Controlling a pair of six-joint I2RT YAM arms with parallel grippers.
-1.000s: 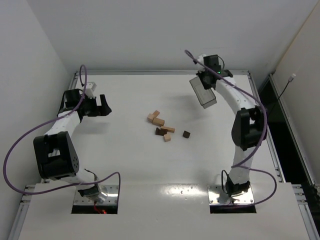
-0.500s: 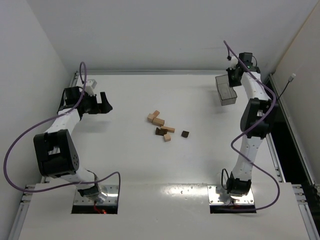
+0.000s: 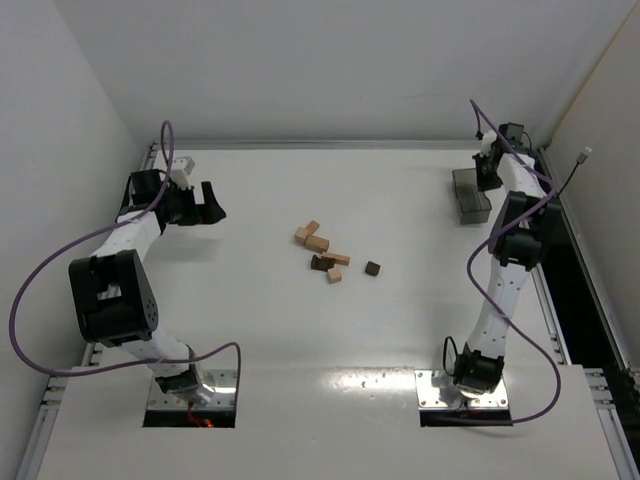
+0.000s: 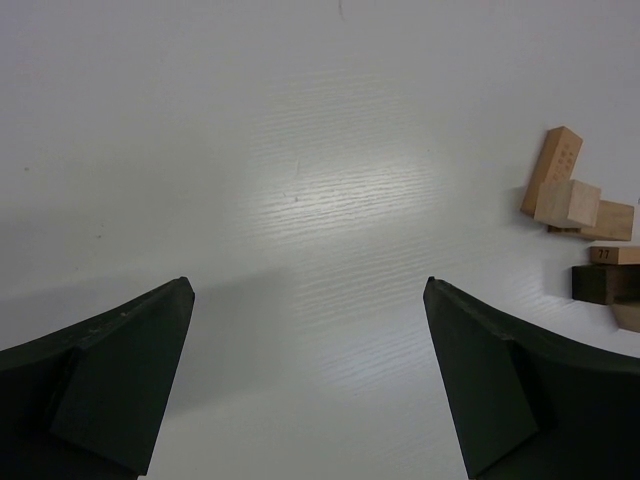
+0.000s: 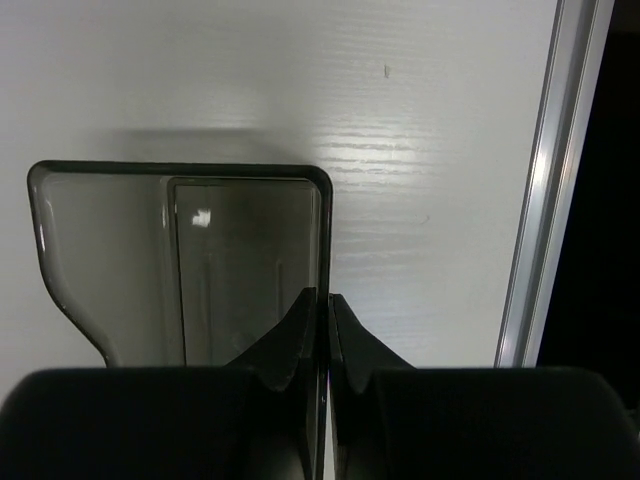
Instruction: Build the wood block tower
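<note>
**Bin carried to the far right edge; blocks lie unstacked**

Over the last second the right arm has swung the translucent grey bin (image 3: pixel 470 197) from right of the table's middle out to the far right. The bin now sits just beside the aluminium edge rail (image 5: pixel 535 200), apparently upright on the surface. The right gripper (image 5: pixel 320 300) has its fingers pressed together on the bin's thin wall, one inside and one outside, so it has not let go. The left gripper (image 4: pixel 308 285) has barely shifted. It hovers over the left side of the table with its jaws spread wide, holding nothing and facing the blocks.

With the bin parked at the side, the building proper looks ready to start once the right arm releases it. The wood blocks (image 3: pixel 325 252) lie in a loose scatter near the table's centre, and no stack stands among them. One dark cube (image 3: pixel 372 268) sits a little apart, to the right of the cluster.

The blocks are plain wood, matt and square-edged: light tan oblongs and cubes, plus a few dark brown pieces. Their flat faces should seat well on one another. One tan piece carries small dark marks on its side, too small to read with confidence.

The bin is smooth, glossy plastic with rounded corners, see-through enough to show the table beneath. The table top is white with a fine ribbed grain that catches the lamp glare.
</note>
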